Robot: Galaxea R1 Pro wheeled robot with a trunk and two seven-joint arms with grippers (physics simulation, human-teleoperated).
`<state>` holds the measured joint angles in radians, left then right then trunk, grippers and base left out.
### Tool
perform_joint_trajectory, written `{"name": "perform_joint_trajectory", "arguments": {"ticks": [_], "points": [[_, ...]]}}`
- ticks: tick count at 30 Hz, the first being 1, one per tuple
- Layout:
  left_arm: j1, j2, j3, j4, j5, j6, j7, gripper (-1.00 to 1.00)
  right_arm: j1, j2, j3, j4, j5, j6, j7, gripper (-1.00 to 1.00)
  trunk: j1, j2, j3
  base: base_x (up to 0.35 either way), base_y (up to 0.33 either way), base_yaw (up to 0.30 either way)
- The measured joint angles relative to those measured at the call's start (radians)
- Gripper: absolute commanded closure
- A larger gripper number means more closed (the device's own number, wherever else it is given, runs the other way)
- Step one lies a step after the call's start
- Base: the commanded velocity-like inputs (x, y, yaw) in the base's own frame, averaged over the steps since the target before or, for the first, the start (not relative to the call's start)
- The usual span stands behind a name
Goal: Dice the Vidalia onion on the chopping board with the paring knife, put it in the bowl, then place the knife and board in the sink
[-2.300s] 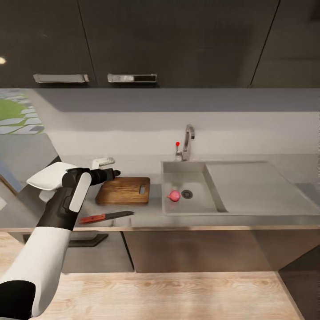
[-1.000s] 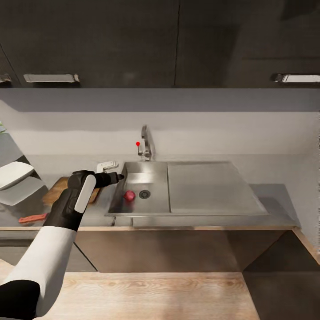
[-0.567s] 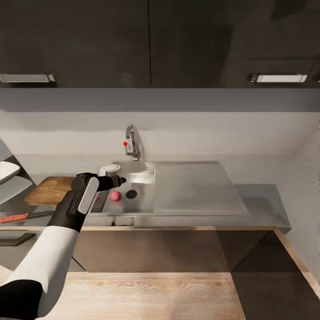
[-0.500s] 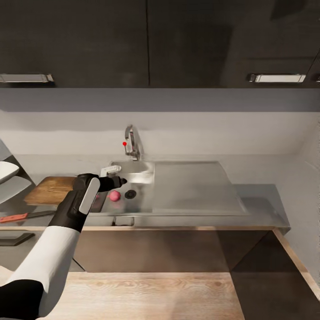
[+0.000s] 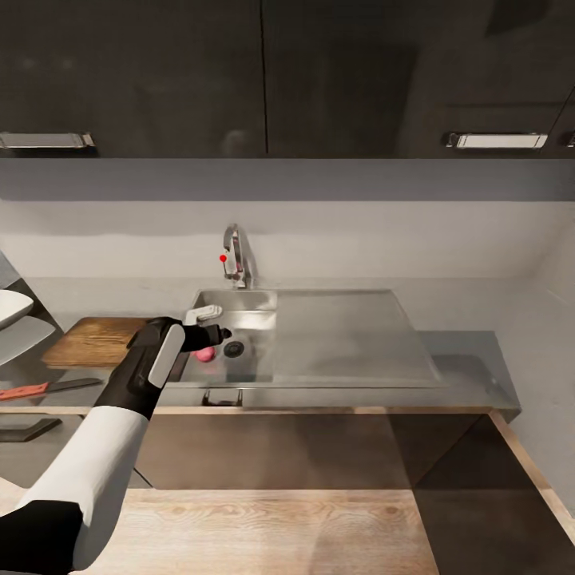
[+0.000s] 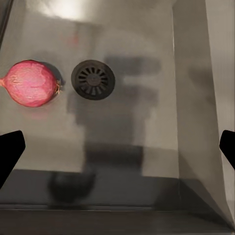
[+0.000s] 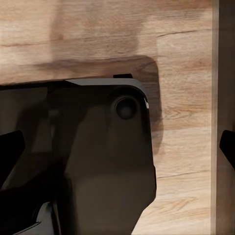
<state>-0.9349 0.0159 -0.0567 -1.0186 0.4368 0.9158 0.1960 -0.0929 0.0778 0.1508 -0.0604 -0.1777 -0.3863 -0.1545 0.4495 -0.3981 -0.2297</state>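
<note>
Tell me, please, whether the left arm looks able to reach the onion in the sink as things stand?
Probably yes: the left pincer hangs open over the sink, nothing lies between it and the onion, which sits off to one side beside the drain.

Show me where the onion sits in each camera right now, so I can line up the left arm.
Head view: the onion lies in the sink basin, partly behind the left gripper.
Left wrist view: the onion lies beside the drain, off to one side of the open fingers.
Right wrist view: not in it.
Shared landmark: the drain.
</note>
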Motion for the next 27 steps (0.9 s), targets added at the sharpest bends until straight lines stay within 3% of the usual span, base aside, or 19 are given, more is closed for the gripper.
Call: {"name": "perform_joint_trajectory", "arguments": {"ticks": [15,27], "points": [[0.0,0.001,0.0,0.005,-0.007,-0.002,0.005,-1.0,0.0,0.0,0.0,0.0,0.0,0.0,0.0,-1.0,0.0,0.0,0.0,0.089,0.0,0.0],[0.0,0.005,0.0,0.044,-0.042,-0.002,0.012,-1.0,0.0,0.0,0.0,0.0,0.0,0.0,0.0,-1.0,0.0,0.0,0.0,0.049,0.0,0.0]]}}
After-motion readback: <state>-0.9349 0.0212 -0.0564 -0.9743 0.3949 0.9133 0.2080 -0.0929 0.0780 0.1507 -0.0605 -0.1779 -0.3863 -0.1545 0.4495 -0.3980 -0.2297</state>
